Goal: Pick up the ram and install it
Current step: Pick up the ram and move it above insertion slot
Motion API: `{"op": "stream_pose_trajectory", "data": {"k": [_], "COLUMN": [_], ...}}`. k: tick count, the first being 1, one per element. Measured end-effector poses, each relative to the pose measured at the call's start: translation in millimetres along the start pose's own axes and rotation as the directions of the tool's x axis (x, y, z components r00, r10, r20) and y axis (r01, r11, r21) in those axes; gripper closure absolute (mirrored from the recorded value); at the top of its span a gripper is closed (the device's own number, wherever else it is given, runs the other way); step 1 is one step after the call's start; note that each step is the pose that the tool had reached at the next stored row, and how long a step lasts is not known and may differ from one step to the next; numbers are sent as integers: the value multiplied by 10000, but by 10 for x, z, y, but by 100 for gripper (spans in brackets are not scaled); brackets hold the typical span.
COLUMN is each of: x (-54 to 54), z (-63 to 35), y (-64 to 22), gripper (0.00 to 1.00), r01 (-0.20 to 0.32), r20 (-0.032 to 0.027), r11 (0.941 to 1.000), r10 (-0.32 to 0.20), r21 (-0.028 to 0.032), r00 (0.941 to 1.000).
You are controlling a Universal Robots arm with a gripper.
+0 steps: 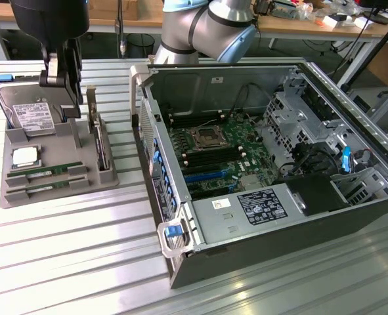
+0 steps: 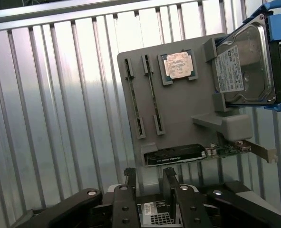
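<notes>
Two ram sticks lie side by side in the slots of a grey tray on the exterior view's left. From the wrist view the same ram sticks appear edge-on in the tray. My black gripper hangs above the back of the tray, near the hard drive, apart from the ram. Its fingers stand open with nothing between them; the gripper holds nothing. The open computer case on the exterior view's right shows its green motherboard with black memory slots.
The tray also carries a hard drive, a processor chip and an upright graphics card. The same hard drive, chip and card appear from the wrist. A ribbed metal table lies underneath; case walls rise around the motherboard.
</notes>
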State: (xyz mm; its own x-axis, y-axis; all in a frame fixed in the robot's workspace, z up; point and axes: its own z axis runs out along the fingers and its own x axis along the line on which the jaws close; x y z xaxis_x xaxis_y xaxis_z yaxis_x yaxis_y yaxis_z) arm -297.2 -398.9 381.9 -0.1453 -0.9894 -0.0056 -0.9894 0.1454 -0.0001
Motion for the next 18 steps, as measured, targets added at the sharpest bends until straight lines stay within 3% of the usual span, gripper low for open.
{"op": "stream_pose_trajectory", "data": {"k": [18], "x": [2], "z": [123], "y": [0], "gripper": [64], "r01": [0], "r20": [0], "r11": [10000], "r10": [0], "r21": [-1], "r00": [10000]}}
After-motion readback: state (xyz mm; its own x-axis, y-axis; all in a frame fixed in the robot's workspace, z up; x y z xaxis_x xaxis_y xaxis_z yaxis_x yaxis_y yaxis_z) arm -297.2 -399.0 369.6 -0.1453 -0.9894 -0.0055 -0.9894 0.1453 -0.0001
